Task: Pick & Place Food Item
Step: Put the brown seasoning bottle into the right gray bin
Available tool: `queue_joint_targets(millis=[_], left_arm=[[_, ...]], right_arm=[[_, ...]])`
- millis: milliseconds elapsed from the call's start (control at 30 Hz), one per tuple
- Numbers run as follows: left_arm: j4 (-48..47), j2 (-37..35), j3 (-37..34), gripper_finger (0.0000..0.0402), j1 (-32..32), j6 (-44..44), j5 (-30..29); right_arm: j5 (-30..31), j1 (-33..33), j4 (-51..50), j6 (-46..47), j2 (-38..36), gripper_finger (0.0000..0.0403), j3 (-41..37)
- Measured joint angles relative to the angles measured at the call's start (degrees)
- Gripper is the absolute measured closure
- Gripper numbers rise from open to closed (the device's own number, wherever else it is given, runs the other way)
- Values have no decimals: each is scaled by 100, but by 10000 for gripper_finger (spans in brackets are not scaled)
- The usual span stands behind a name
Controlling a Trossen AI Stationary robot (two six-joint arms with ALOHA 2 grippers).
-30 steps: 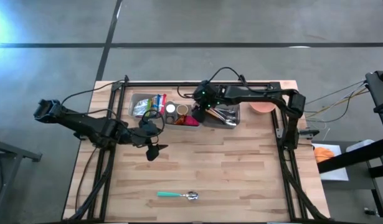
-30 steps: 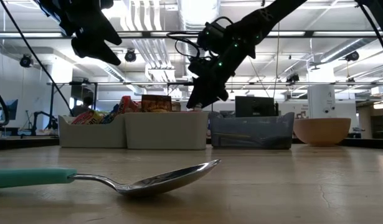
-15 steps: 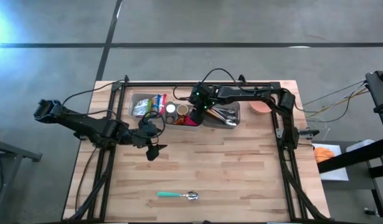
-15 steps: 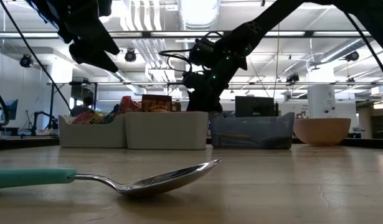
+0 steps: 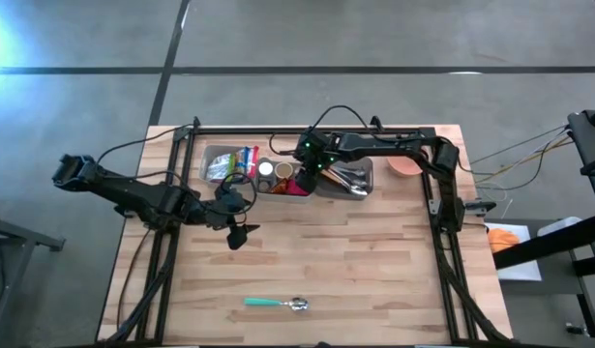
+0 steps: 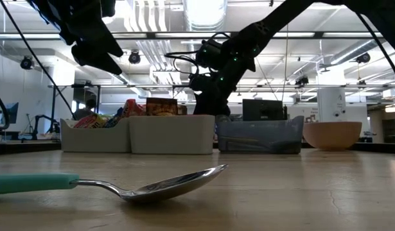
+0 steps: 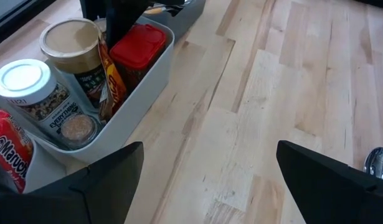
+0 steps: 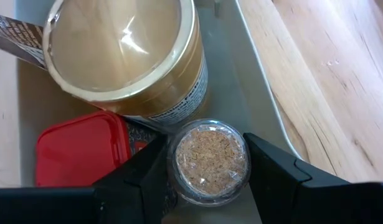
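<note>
The right end effector [image 8: 207, 180] hangs inside the white bin [image 5: 282, 188] at the desk's [image 5: 374, 261] far edge, its two fingers [image 8: 275, 171] straddling a small clear-lidded jar [image 8: 208, 160] of brown crumbs that stands upright with its lid facing up, so the jar lies straight ahead between the fingers rather than off to either side. The fingers stand partly spread, close against the jar's sides; whether they already press it cannot be told from the wrist view. Just beside the jar in the same bin sit a tall can [image 8: 126, 59] with a tan lid and a red-lidded tub [image 8: 79, 149]. The right arm is plainly the nearer one: the left end effector [image 5: 241, 232] hovers over bare wood nearer the left edge, jaws wide and empty, apart from the bin. By the look of it, the next move turns on opening the fingers and letting the jar go in the bin, beside its neighbours. A spoon [image 5: 275, 304] lies near the desk's front edge.
</note>
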Motion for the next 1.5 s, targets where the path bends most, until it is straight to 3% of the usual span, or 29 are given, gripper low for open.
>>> queue_joint_targets(millis=[533, 933, 1500], left_arm=[[0, 0, 0, 32, 0, -2, 0], [0, 0, 2, 32, 0, -2, 1], [0, 0, 2, 32, 0, -24, 2]], right_arm=[[-11, -2, -185, -150, -11, 219, 2], [-38, -2, -201, -320, 1, 146, 111], [-21, 13, -288, -368, 7, 142, 160]])
